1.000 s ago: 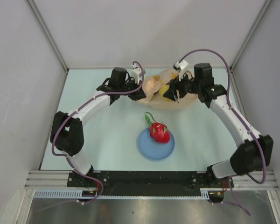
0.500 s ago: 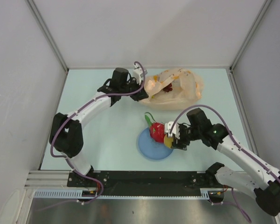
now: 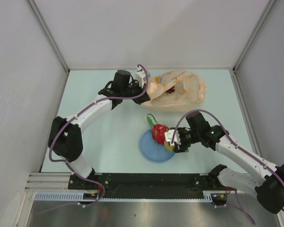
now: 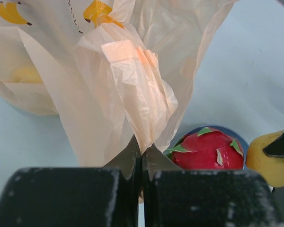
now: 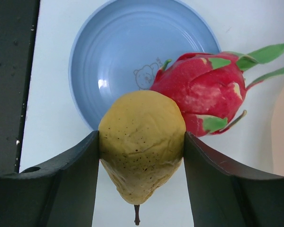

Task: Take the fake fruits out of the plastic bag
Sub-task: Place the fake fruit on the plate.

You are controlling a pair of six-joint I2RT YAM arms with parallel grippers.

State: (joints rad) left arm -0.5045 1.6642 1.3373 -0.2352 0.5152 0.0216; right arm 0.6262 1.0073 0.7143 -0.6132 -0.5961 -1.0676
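Two tools: I have the left tool [image 3: 146, 91] at the plastic bag [image 3: 180, 92] and the right tool [image 3: 173, 142] over the blue plate [image 3: 151, 152].
Left tool state: its jaws are pinched narrow on a gathered fold of the bag's thin film; in the left wrist view the fold rises straight out from between the left tool [image 4: 142, 155] tips.
Plastic bag: it lies on the tabletop [image 3: 109, 137] just ahead of the left tool, crumpled and peach-orange, and it fills most of that wrist view [image 4: 132, 80].
Inside the bag: a dim yellow shape [image 4: 23, 74] shows through the film to the left of the pinched fold. From above I see a dark red shape [image 3: 170, 90] near the bag's middle. I cannot tell which fruits these are.
Right tool state: the right tool [image 5: 141, 142] is clamped on the pear [image 5: 142, 137], one finger on each flank, stalk end pointing back toward the wrist camera.
Pear: held over the plate's rim [image 5: 85, 94]; I cannot tell whether it rests on the plate.
Dragon fruit: the dragon fruit [image 5: 203, 92] lies just ahead and to the right of the right tool's tips, on the plate's edge, close against the pear. I cannot tell whether they touch.
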